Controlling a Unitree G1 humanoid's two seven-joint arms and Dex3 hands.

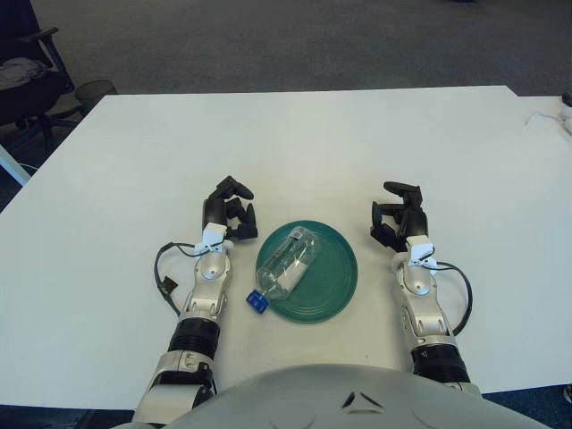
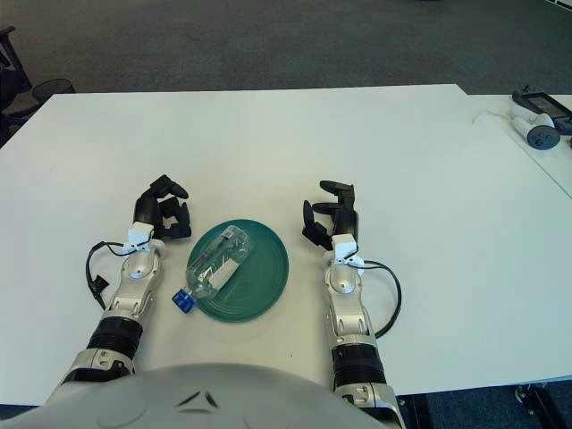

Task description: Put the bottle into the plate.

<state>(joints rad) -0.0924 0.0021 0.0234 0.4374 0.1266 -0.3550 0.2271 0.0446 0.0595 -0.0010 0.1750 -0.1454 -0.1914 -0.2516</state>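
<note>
Flanking a green plate on a white table, two robot hands show near the front edge. The right hand is just to the right of the plate, its dark fingers loosely curled and holding nothing, clear of the plate's rim. The left hand is just to the plate's upper left, fingers also curled around nothing. A thin black cable loops out beside the left forearm.

Between the two hands, a clear plastic bottle lies on its side across the left part of the plate. Its body rests on the plate, slanting from upper right to lower left, while its blue cap pokes out past the plate's lower left rim, over the table, close to the left forearm.

Further out, the tabletop is bare white around the plate. At the far right edge lie a white cable and a small grey device with something dark behind it. Beyond the table's left corner is grey carpet, a black office chair and a dark round base or bin.
</note>
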